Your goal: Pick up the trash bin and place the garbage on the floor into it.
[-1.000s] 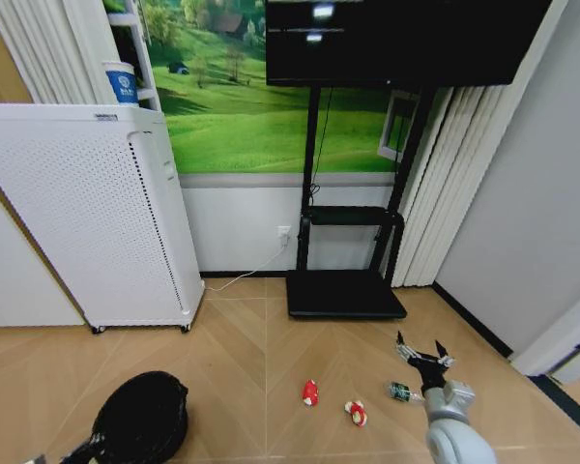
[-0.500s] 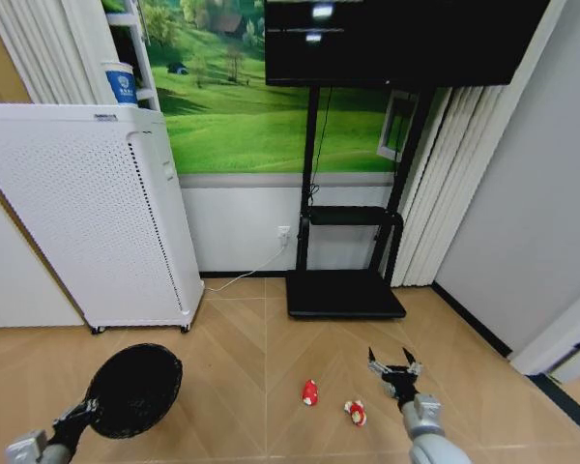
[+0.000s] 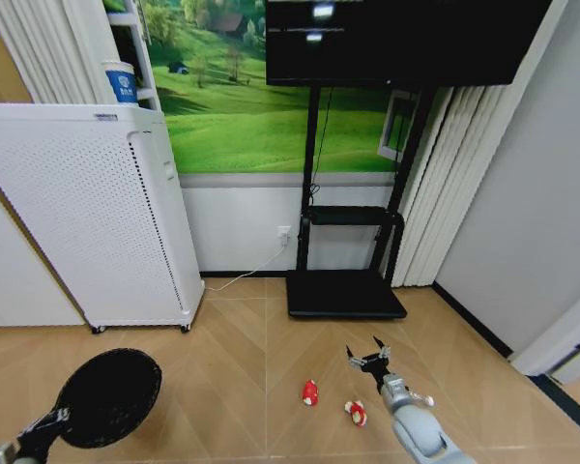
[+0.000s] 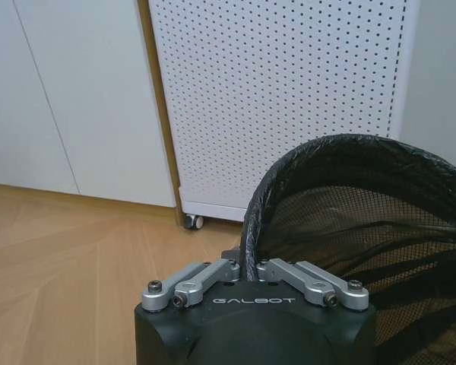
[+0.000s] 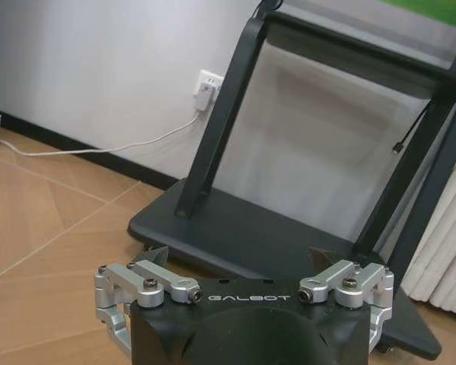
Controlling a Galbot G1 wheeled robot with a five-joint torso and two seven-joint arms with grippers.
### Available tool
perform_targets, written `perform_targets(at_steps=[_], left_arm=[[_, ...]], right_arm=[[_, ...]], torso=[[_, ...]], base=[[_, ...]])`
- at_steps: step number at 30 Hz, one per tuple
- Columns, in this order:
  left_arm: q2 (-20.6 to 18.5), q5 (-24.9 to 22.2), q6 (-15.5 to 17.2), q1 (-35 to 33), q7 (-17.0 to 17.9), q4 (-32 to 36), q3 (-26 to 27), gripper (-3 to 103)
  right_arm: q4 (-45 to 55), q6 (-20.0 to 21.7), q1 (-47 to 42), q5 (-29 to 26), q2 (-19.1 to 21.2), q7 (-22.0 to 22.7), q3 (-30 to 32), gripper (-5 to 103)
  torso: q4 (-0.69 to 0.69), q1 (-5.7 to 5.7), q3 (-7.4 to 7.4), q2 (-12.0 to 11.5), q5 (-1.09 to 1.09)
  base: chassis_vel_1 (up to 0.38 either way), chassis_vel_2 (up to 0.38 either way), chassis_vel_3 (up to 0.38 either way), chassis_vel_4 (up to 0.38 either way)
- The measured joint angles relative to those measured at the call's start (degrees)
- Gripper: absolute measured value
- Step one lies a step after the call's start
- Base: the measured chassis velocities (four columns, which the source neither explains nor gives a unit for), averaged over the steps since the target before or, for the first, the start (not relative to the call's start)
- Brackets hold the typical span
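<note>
At lower left of the head view, the left end effector is clamped on the rim of the bin, which it holds tilted above the floor. The right end effector hangs with fingers spread wide and empty, just above two red-and-white wrappers lying on the floor near the black stand.

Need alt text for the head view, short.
The left gripper holds the black trash bin off the wooden floor, while the open right gripper hovers near two red wrappers. A white perforated appliance stands behind.
</note>
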State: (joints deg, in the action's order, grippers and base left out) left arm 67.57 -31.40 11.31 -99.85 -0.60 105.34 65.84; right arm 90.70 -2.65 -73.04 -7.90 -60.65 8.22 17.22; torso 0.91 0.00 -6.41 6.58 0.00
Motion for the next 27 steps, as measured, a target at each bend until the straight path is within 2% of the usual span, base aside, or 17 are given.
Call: perform_targets(at_steps=[9, 17, 22, 27], left_arm=[[-0.4, 0.6, 0.0, 0.2, -0.1, -0.7, 0.5, 3], [-0.5, 0.7, -0.2, 0.7, 0.0, -0.6, 0.6, 3], [-0.5, 1.1, -1.0, 1.8, 0.3, -0.7, -0.2, 3], [-0.3, 1.1, -1.0, 2.7, 0.3, -0.8, -3.2, 3]], right_arm=[[-3.4, -1.9, -1.0, 2.7, -2.8, -0.2, -1.4, 100], [-3.1, 1.9, -2.6, 5.7, -0.8, -3.6, -4.6, 100], [-7.4, 2.3, 1.1, 6.1, -0.8, -4.2, -9.1, 100], [-13.2, 2.3, 6.6, 6.1, -3.2, -4.7, -13.5, 100]], torso=[[0.0, 0.0, 0.0, 0.0, -0.01], [0.0, 0.0, 0.0, 0.0, -0.01], [0.01, 0.0, 0.0, 0.0, -0.01], [0.0, 0.0, 0.0, 0.0, -0.01]], base=[[0.0, 0.0, 0.0, 0.0], [0.0, 0.0, 0.0, 0.0], [0.0, 0.0, 0.0, 0.0], [0.0, 0.0, 0.0, 0.0]])
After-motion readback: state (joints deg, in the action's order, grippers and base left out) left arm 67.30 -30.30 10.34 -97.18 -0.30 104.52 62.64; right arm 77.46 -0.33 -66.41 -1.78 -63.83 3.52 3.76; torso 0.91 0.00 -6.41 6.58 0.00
